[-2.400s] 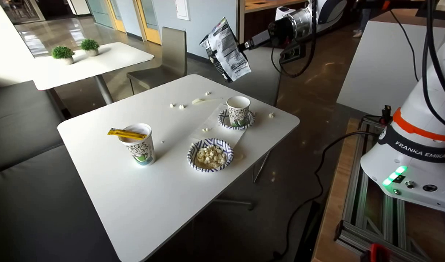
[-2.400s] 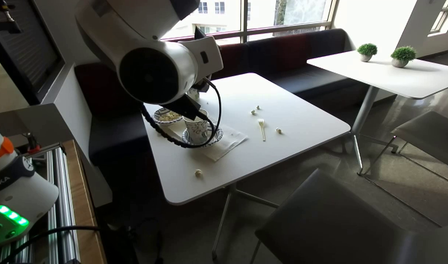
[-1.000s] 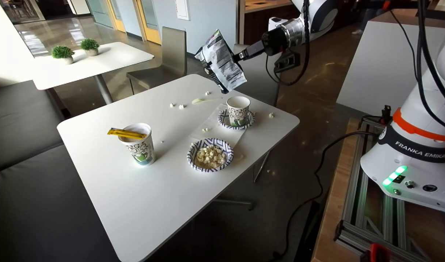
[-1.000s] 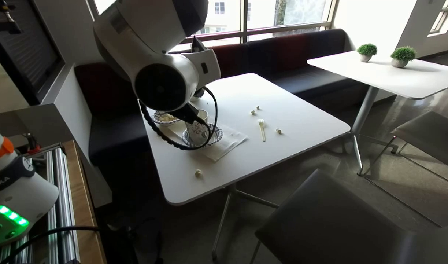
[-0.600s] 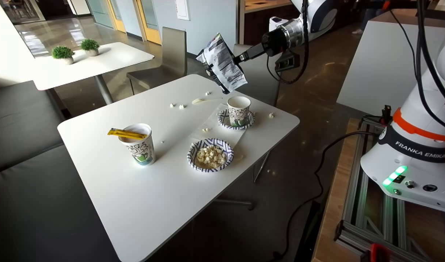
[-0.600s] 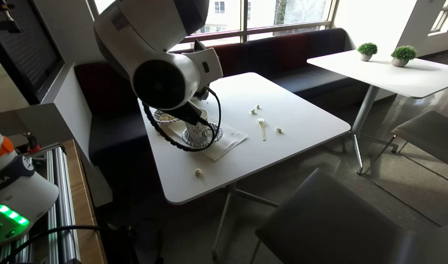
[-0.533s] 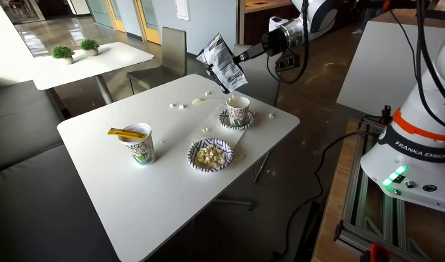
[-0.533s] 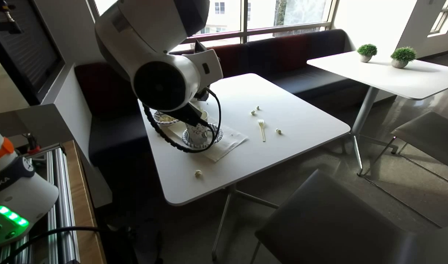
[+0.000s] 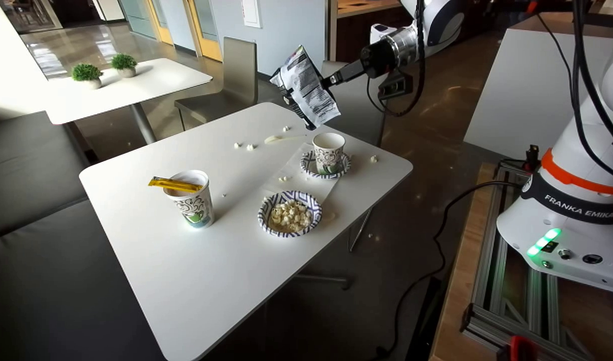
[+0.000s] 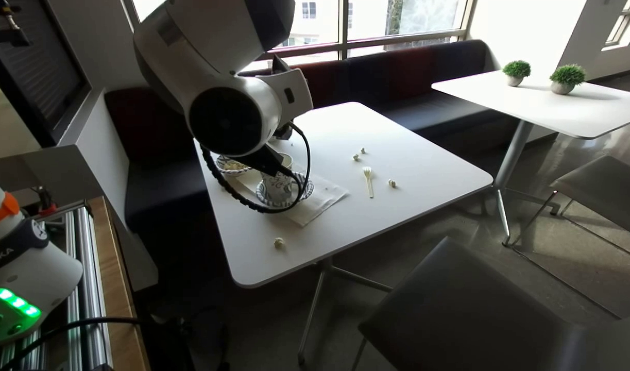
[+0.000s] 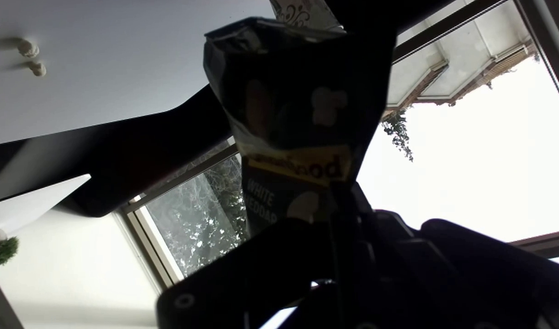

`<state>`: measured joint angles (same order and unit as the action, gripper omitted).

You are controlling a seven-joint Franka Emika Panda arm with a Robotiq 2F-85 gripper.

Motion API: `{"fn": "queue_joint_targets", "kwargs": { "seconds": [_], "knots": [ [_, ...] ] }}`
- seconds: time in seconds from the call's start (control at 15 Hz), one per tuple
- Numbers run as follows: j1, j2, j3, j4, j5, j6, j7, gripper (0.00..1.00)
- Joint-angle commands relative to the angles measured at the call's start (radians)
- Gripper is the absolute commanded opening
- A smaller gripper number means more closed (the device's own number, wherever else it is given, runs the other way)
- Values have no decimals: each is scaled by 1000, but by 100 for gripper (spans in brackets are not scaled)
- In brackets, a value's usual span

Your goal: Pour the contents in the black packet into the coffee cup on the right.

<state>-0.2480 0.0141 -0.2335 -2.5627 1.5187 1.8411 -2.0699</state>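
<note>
Over the white table [image 9: 221, 260], extended from the right with the robot arm [image 9: 446, 22], high enough for passing above the rims. Holding the white-cheddar popcorn bag [image 9: 306, 87] by means of the gripper [image 9: 326, 81], closed on the right side of it; tilted so, presumably, for letting the content slide out by its own weight. Leave aside the near popcorn bowl [image 9: 311, 203], probably not meant for this task. Note a similar bowl [image 9: 346, 164] farther right, seemingly partly on the napkin [image 10: 319, 204], perhaps useful for catching stray pieces. Inside it, see upright the right-hand paper coffee cup [image 9: 329, 156], with the lower end of the bag just above its far-left rim, not touching as far as visible. To be judged as mid-pour, though without any falling piece to see; cannot tell the fill of the cup.

For moving, mind the right corner of the table, near to the cup: easy to lose popcorn over the edge there. Find wider room toward the left, as far as the left-hand cup [image 9: 193, 208] with the yellow packet [image 9: 176, 184] over its mouth. Avoid lowering the bag much, because of the small gap above the rim. Pass without worry over the low plastic fork [image 10: 368, 183] and loose popcorn pieces [image 9: 250, 147].
</note>
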Motion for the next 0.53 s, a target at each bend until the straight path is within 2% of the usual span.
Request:
{"fn": "queue_joint_targets", "kwargs": {
  "seconds": [0.0, 0.07, 0.13, 0.27, 0.33, 0.4, 0.47],
  "knots": [
    [-8, 25, -13, 12, -31, -115, 11, 0],
    [0, 8, -8, 9, -29, 5, -27, 0],
    [-7, 21, -14, 13, -37, -84, -11, 0],
    [-3, 3, -13, 5, -31, 6, -29, 0],
    [-10, 21, -19, 9, -22, -70, -18, 0],
    [-8, 14, -19, 8, -31, -26, -29, 0],
    [-11, 18, -21, 7, -28, -54, -24, 0]
  ]
}}
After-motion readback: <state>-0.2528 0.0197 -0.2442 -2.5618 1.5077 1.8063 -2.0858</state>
